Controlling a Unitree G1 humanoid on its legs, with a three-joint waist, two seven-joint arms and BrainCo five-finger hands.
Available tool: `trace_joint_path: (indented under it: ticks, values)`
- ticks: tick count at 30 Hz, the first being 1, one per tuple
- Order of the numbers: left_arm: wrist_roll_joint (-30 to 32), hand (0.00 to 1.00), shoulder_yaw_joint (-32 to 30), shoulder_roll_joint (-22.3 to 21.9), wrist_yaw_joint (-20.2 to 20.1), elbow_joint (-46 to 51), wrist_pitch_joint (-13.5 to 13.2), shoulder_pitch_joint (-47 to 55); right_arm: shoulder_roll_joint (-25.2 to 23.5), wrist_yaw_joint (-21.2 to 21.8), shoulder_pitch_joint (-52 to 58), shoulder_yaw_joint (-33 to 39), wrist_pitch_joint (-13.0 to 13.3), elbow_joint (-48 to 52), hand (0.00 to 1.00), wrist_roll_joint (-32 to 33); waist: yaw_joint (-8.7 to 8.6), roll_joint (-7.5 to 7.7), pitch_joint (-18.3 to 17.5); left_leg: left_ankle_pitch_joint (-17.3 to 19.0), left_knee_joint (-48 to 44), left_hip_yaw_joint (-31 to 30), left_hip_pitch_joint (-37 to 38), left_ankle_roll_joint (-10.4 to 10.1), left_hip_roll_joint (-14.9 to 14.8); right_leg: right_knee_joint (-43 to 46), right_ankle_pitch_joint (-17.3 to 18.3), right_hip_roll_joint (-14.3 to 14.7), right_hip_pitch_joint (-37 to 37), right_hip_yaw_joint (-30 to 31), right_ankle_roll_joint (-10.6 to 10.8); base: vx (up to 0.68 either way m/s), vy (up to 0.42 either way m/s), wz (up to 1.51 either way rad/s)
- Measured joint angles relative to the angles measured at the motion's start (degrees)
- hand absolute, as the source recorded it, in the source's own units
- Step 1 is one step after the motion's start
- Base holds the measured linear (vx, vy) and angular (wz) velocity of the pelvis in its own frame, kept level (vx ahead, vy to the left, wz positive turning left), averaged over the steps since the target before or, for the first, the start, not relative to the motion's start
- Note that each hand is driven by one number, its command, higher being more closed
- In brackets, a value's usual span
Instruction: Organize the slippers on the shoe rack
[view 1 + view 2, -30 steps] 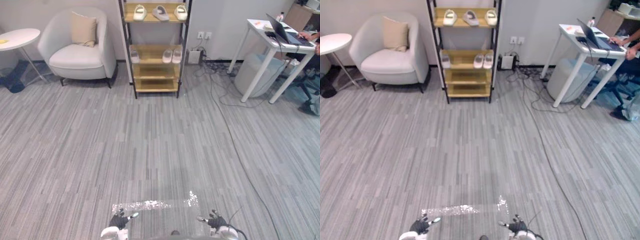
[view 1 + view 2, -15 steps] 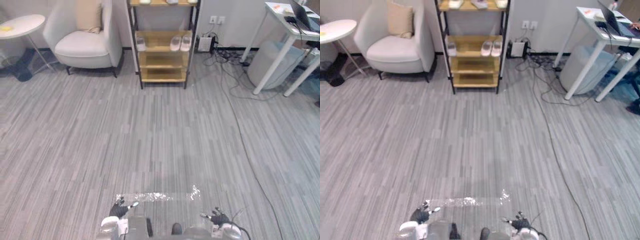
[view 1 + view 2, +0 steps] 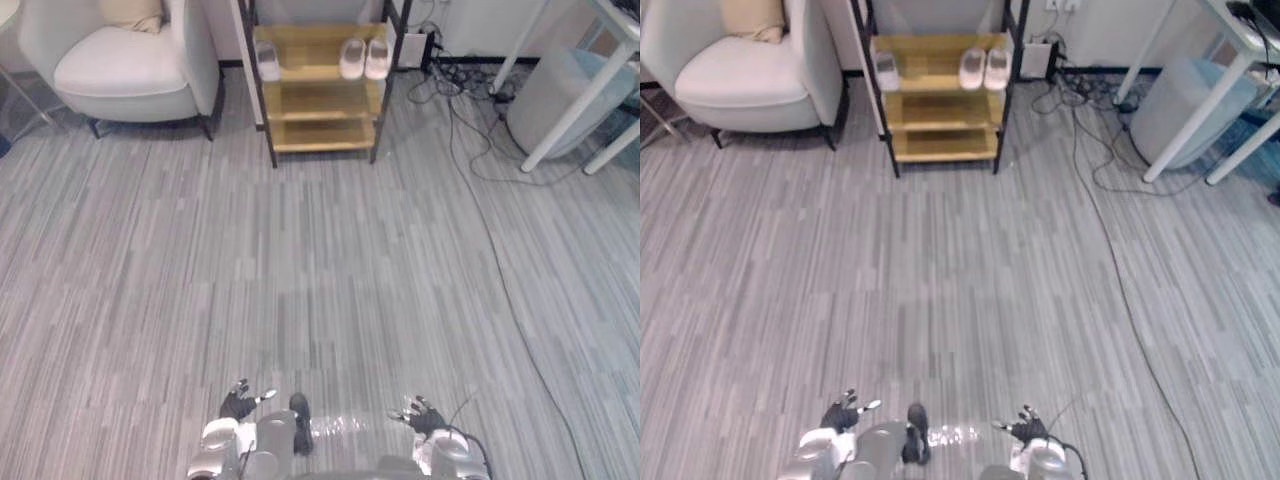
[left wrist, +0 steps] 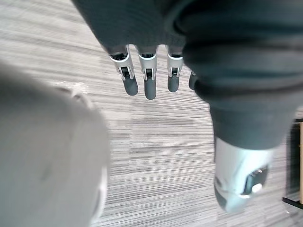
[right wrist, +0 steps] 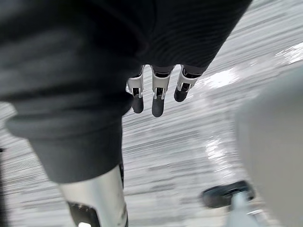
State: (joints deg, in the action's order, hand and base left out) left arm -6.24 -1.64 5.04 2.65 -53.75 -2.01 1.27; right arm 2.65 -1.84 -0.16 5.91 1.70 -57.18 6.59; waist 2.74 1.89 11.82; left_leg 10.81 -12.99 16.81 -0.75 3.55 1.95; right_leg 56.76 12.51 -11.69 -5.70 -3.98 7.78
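Note:
The wooden shoe rack with a black frame stands against the far wall, across the grey floor. On its upper visible shelf a single pale slipper lies at the left end, and a pair of pale slippers lies at the right end. The two lower shelves hold nothing that I can see. My left hand hangs low near me with straight fingers over bare floor, holding nothing. My right hand hangs the same way, its fingers straight and empty.
A pale armchair stands left of the rack. Right of it are a small white box and loose cables on the floor, a grey bin and white desk legs. One cable trails down the right side.
The camera has moved toward the rack and tipped down, so the rack's top shelf has left the picture. Both hands stay low at my sides, open and empty.

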Motion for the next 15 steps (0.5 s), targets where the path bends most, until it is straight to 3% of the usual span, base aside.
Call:
trace_joint_path:
  ticks: [1,2,4,6,7,8,9,10,11,12,13,14,15]
  values:
    - [0.0,0.00,0.9,0.0,0.0,0.0,0.0,-0.2,0.5,0.2,-0.4,-0.2,0.2,0.3,0.00,-0.1,-0.16,-0.81,0.4,0.0,3.4,-0.3,4.3,0.0,-0.2,2.2,1.8,-0.5,-2.4,-4.7,-3.3,0.37,0.101,-0.01]
    - [0.0,0.00,1.2,0.1,0.0,-0.1,0.0,-0.4,0.8,0.2,-1.0,-0.5,0.3,0.3,0.00,-0.4,-0.40,-1.20,0.7,0.0,5.3,-0.5,7.2,0.0,-0.4,0.7,3.3,-0.5,-4.1,-7.8,-5.0,0.43,0.081,0.04]
    - [0.0,0.00,1.1,0.0,0.0,-0.5,0.0,-0.9,0.9,0.3,-1.4,-0.5,0.6,0.3,0.00,-0.5,-1.18,-1.55,1.0,0.0,6.6,-1.5,10.0,0.0,-1.1,-8.5,5.0,0.8,-7.4,-11.3,-6.4,0.35,-0.015,0.23]
    - [0.0,0.00,1.1,-0.3,0.0,-0.5,-0.1,-1.1,1.2,0.4,-2.0,-0.5,0.6,0.4,0.00,-0.5,-2.37,-2.01,1.3,0.0,7.0,-2.5,11.4,-0.1,-2.8,-22.8,3.4,4.4,-9.6,-11.2,-6.1,0.35,-0.072,0.39]
    - [0.0,0.00,1.1,-0.3,0.0,-0.6,-0.1,-1.0,1.2,0.5,-2.2,-0.5,0.6,0.4,0.00,-0.5,-2.60,-2.02,1.3,0.2,7.5,-2.8,12.1,-0.3,-3.4,-30.4,0.1,5.9,-10.2,-10.5,-5.6,0.29,-0.075,0.44]
    - [0.1,0.00,1.1,-0.2,-0.1,-0.8,-0.1,-1.0,1.3,0.5,-1.7,-0.5,0.6,0.1,0.00,-0.5,-2.63,-1.87,1.3,1.5,8.5,-3.0,13.5,-2.7,-3.6,-38.1,-6.4,7.2,-10.3,-9.5,-6.4,0.37,-0.120,0.44]
    - [0.1,0.00,1.1,-0.3,-0.1,-0.9,-0.1,-0.8,1.3,0.5,-1.1,-0.6,0.5,0.0,0.00,-0.5,-2.62,-1.11,1.0,3.2,8.9,-3.4,15.2,-5.1,-3.2,-40.6,-11.0,7.1,-10.5,-9.0,-7.7,0.49,-0.190,0.44]
    - [0.1,0.00,1.0,-0.1,-0.1,-1.2,-0.1,0.0,0.9,0.6,-0.4,-0.8,0.6,0.1,0.00,-0.4,-2.68,0.67,0.6,4.9,8.9,-4.2,16.8,-5.8,-2.2,-39.5,-15.1,6.7,-10.9,-7.4,-9.2,0.43,-0.189,0.31]
    - [0.3,0.00,0.4,-1.1,-0.1,-2.2,0.0,0.1,2.0,0.7,-1.2,-1.0,0.6,0.1,0.00,-0.5,-2.63,-1.55,0.7,5.8,7.5,-5.1,17.5,-6.5,-4.4,-35.9,-12.1,7.8,-11.1,-8.4,-9.7,0.43,-0.229,0.30]
    - [0.6,0.00,0.5,-1.5,-0.1,-2.4,0.0,0.8,2.3,0.7,-1.3,-1.1,0.6,0.1,0.00,-0.5,-2.87,-2.52,0.2,6.4,3.7,-6.1,15.9,-7.3,-5.6,-36.8,-9.9,8.4,-10.3,-9.1,-8.8,0.41,-0.244,0.23]
    - [0.7,0.00,0.5,-1.9,-0.1,-2.4,-0.1,0.5,2.4,0.7,-1.2,-1.0,0.6,0.1,0.00,-0.6,-2.91,-3.13,0.2,7.2,-2.1,-6.7,13.2,-8.1,-7.0,-38.2,-9.5,9.2,-9.3,-9.9,-9.4,0.39,-0.270,0.28]
    - [0.9,0.00,0.3,-2.1,-0.1,-2.3,-0.1,0.1,2.5,0.7,-1.2,-1.0,0.5,0.0,0.00,-1.0,-2.75,-3.91,0.3,7.3,-10.8,-7.3,9.2,-8.3,-8.8,-40.2,-9.0,10.2,-7.7,-10.8,-9.8,0.40,-0.270,0.24]
    - [1.7,0.00,-0.7,-2.4,-0.1,-2.0,0.0,0.3,2.9,0.6,-0.9,-1.2,0.5,0.3,0.00,-1.1,-2.80,-5.52,0.8,5.0,-25.5,-8.1,3.8,-8.2,-12.6,-42.9,-8.5,12.5,-3.8,-11.9,-10.5,0.39,-0.234,0.14]
